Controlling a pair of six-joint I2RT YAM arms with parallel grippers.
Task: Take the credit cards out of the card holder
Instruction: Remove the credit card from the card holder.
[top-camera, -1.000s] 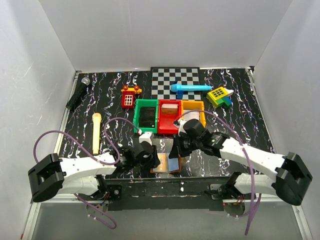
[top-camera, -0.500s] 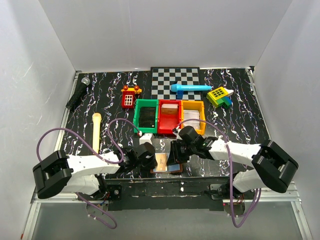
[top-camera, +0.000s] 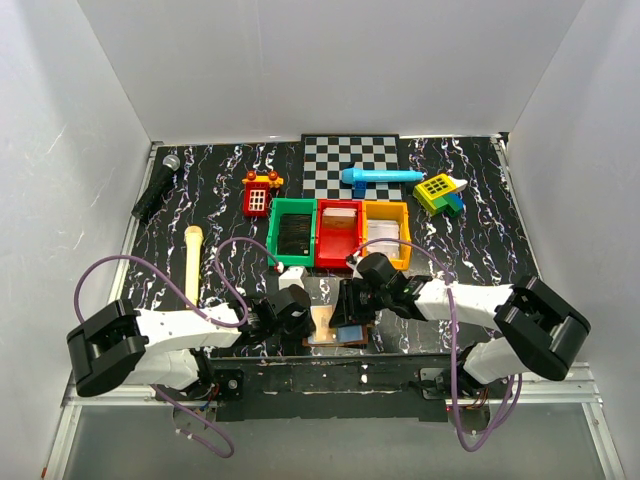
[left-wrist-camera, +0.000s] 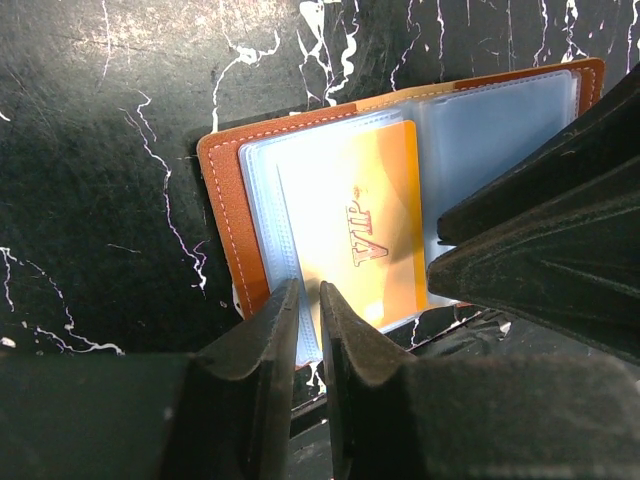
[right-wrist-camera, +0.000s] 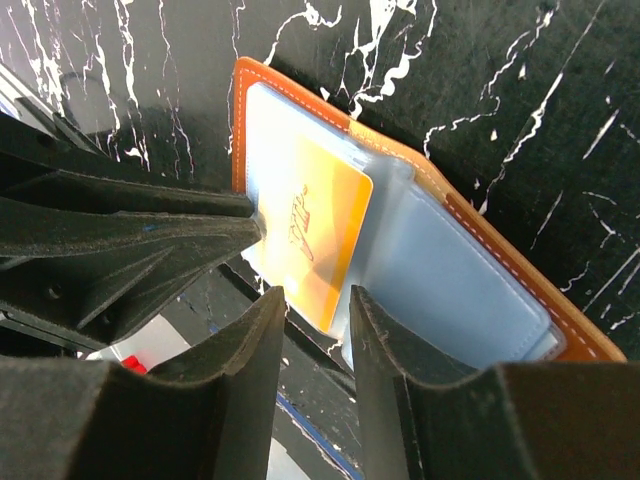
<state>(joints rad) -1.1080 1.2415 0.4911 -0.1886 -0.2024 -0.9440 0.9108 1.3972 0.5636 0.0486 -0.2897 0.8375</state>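
Observation:
The card holder (top-camera: 338, 343) lies open like a book at the table's near edge, brown outside with pale blue-grey sleeves (left-wrist-camera: 220, 220) (right-wrist-camera: 470, 290). An orange-yellow credit card (top-camera: 324, 320) (left-wrist-camera: 355, 225) (right-wrist-camera: 315, 240) marked VIP sticks out of its left page. My left gripper (top-camera: 312, 322) (left-wrist-camera: 308, 300) has its jaws almost together on the near edge of that page's sleeve. My right gripper (top-camera: 347, 318) (right-wrist-camera: 315, 305) is open, its fingers either side of the card's near corner without touching it. Each wrist view shows the other gripper's dark fingers close by.
Green (top-camera: 293, 228), red (top-camera: 338, 232) and orange (top-camera: 386, 228) bins stand in a row just behind the grippers, with cards in the red and orange ones. Farther back are a checkerboard (top-camera: 350, 165), toys (top-camera: 440, 192) (top-camera: 258, 195), a microphone (top-camera: 157, 187) and a yellow stick (top-camera: 192, 265).
My right gripper came down to the card holder and opened. My left gripper's jaws narrowed onto the sleeve edge.

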